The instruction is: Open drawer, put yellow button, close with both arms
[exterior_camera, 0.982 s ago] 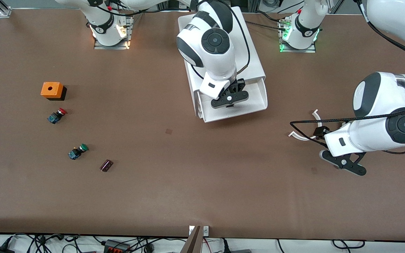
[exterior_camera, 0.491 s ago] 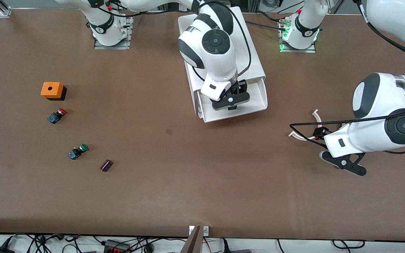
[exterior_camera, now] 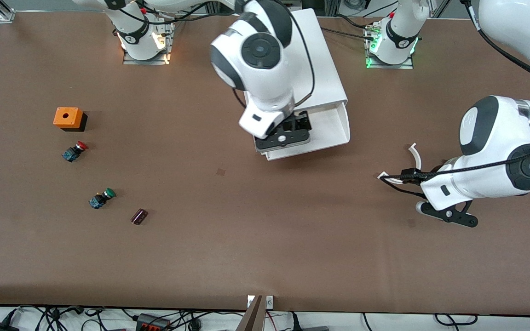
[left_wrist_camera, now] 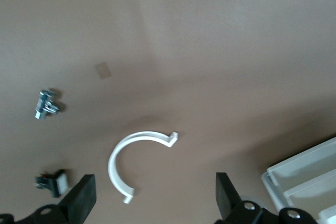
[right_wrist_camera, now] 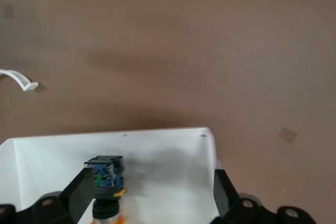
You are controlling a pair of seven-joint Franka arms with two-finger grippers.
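The top drawer [exterior_camera: 334, 128] of the white cabinet [exterior_camera: 325, 69] stands pulled out toward the front camera. In the right wrist view the yellow button [right_wrist_camera: 106, 179] lies on its side on the drawer floor [right_wrist_camera: 168, 166], its blue-black body up against one black finger [right_wrist_camera: 79, 195]. My right gripper [exterior_camera: 282, 138] hangs open over the drawer [right_wrist_camera: 152, 198] and holds nothing; it hides the button in the front view. My left gripper [exterior_camera: 449, 216] is open and empty [left_wrist_camera: 155, 200], high over the bare table near the left arm's end, beside a white C-shaped ring [left_wrist_camera: 131, 156].
An orange box [exterior_camera: 68, 117], a red-capped button [exterior_camera: 74, 151], a green-capped button [exterior_camera: 101, 198] and a small dark part [exterior_camera: 139, 216] lie toward the right arm's end. The white ring lies by the left gripper. A small bolt [left_wrist_camera: 46, 104] lies nearby.
My right arm has swung toward the right arm's end of the drawer and risen, its gripper still over the drawer. My left arm has shifted slightly.
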